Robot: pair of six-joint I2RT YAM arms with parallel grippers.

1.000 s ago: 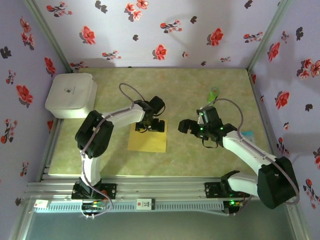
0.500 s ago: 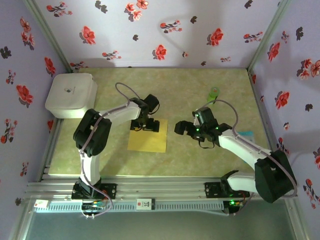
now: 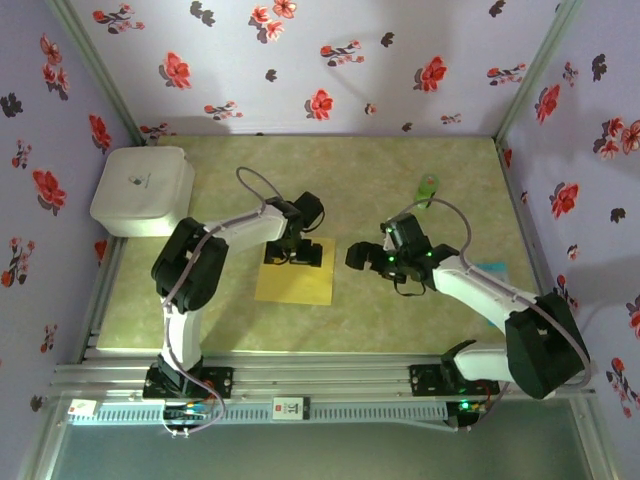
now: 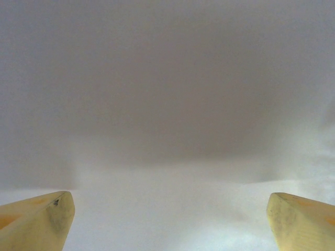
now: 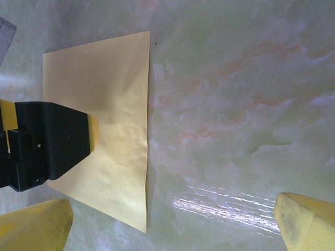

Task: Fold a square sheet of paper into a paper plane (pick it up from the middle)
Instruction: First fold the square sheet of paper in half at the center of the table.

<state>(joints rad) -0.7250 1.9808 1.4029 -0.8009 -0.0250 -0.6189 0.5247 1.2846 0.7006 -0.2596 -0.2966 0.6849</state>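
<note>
Left end effector (image 3: 293,252), fingers spread wide and gripping nothing, sits low over the far edge of the thin bright yellow square sheet of paper (image 3: 296,285). That sheet lies flat on the pale green marbled surface (image 3: 400,315). To its right, the right end effector (image 3: 358,257) hovers just beside the sheet's edge, likewise released and empty.

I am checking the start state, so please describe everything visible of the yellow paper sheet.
The thin bright yellow square sheet of paper lies flat and unfolded on the green marbled table, one edge slightly wavy. The black left end effector, open, stands over its far edge; contact cannot be told.
</note>
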